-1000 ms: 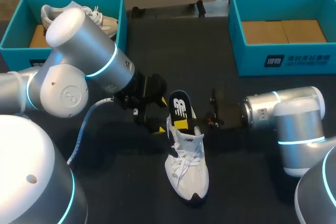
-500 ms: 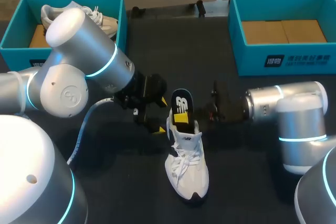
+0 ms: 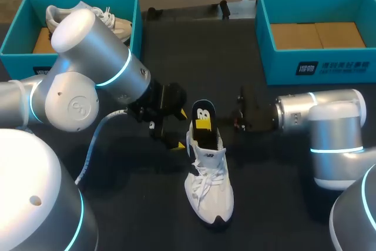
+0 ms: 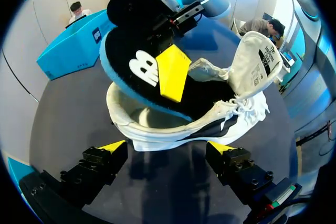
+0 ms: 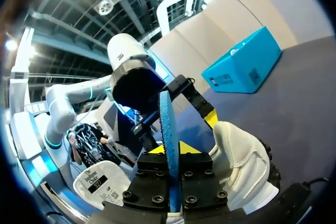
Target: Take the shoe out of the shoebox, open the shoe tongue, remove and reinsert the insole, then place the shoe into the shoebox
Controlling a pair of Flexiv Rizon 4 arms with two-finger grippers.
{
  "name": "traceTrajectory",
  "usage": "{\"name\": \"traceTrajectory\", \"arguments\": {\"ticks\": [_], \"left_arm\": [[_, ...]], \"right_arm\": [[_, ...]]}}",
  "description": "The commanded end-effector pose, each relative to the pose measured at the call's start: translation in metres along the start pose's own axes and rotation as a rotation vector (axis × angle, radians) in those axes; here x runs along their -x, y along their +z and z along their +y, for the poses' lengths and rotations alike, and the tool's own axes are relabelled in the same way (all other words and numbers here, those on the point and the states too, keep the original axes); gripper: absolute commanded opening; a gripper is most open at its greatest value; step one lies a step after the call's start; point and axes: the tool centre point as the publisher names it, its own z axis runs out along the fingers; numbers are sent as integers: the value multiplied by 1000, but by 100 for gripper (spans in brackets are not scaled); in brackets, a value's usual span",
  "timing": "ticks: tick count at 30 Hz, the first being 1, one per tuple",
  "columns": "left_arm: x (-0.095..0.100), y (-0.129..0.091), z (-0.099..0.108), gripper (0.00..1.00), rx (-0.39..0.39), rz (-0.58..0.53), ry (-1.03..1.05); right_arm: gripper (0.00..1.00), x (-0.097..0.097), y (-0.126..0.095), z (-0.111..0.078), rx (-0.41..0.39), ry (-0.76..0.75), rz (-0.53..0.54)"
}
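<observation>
Shoe: a white lace-up shoe (image 3: 210, 186) lies on its sole near the middle of the black table (image 3: 282, 204), toe toward the near edge and heel toward the far edge.
Tongue: the tongue (image 4: 258, 56) is folded up and forward over the laces, so its inner label shows and the mouth of the shoe stands open.
Insole: a black insole (image 3: 201, 120) with a blue edge stands tilted out of the heel opening. Its lower end is down inside the shoe and its upper end is raised over the heel.
Right gripper: the right gripper (image 5: 173, 150) comes in from the table's right side and is level with the heel. Its two fingers are pinched narrow on the insole, which shows edge-on between them, one yellow tip on each face.
Left gripper: the left gripper (image 4: 167, 149) sits just beside the heel on the shoe's left. Its fingers are spread wide, and in the left wrist view the heel lies ahead of them, untouched by either tip.
Right shoebox: a teal shoebox (image 3: 282, 69) sits at the table's far right corner, with only its brown cardboard floor showing.
Left shoebox: a second teal box (image 3: 17, 33) sits at the far left corner and holds another pale shoe (image 3: 114, 22), partly hidden behind the left arm.
</observation>
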Motion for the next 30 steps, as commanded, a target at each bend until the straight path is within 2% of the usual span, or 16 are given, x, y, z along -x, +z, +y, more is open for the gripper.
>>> {"name": "traceTrajectory", "arguments": {"ticks": [1,9,14,15,16,20,25,30], "left_arm": [[-1,1,0,100,0,-3,0],[-1,1,0,100,0,-3,0],[-1,1,0,100,0,-3,0],[-1,1,0,100,0,-3,0],[-1,1,0,100,0,-3,0],[-1,1,0,100,0,-3,0],[-1,1,0,100,0,-3,0],[-1,1,0,100,0,-3,0]], "right_arm": [[0,2,4,-8,-14,30,-3],[0,-7,1,-32,-7,97,-35],[0,-10,0,-36,-7,105,-43],[7,-10,0,-35,-6,99,-45],[21,-11,0,-34,-4,91,-42],[43,-13,0,-25,1,43,-43],[45,-17,-3,-14,13,-16,-45],[42,-14,-4,-5,17,-45,-42]]}}
